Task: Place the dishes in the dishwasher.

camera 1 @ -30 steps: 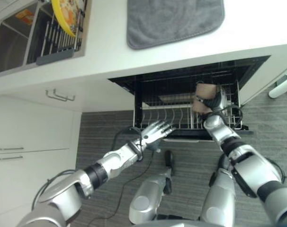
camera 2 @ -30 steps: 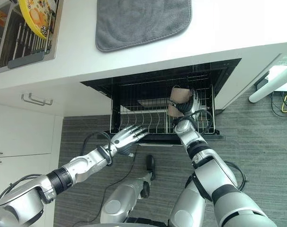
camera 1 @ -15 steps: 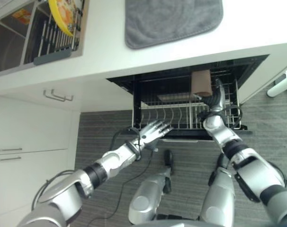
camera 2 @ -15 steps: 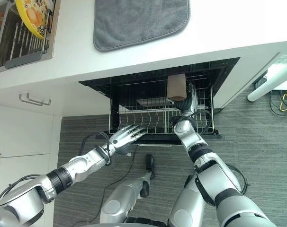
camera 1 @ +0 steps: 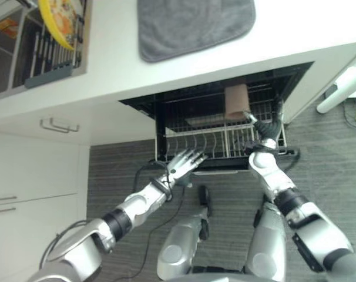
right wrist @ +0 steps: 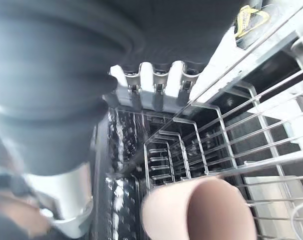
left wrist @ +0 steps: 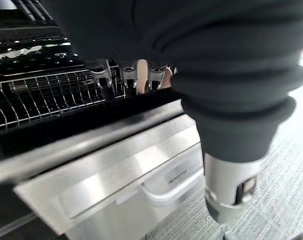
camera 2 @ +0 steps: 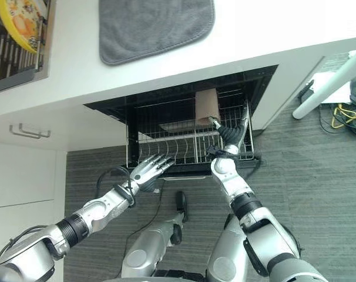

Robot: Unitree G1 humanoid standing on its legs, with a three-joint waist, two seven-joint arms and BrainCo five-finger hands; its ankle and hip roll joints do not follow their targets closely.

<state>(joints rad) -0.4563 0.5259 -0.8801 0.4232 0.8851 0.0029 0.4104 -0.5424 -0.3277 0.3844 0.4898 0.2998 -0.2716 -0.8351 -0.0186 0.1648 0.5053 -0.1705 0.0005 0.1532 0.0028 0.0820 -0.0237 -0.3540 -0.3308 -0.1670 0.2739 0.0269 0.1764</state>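
Note:
A tan cup point(camera 1: 237, 101) stands in the dishwasher's wire rack point(camera 1: 195, 143), toward its back right; it also appears close up as the cup point(right wrist: 201, 210) in the right wrist view. My right hand point(camera 1: 266, 132) is open just in front of the cup, fingers spread, apart from it. My left hand point(camera 1: 184, 163) hovers open at the rack's front left edge, holding nothing. A yellow plate point(camera 1: 57, 20) leans in the drying rack point(camera 1: 49, 56) on the counter at the far left.
A grey drying mat point(camera 1: 192, 23) lies on the white counter point(camera 1: 119, 76) above the dishwasher. White cabinet drawers point(camera 1: 31, 176) stand to the left. A white pole point(camera 1: 336, 97) slants across the floor at the right. The pulled-out rack's steel front point(left wrist: 116, 170) shows under my left hand.
My right hand has let go of the cup and drawn back toward the rack's front. The cup now stands in the rack by itself. The camera has shifted.

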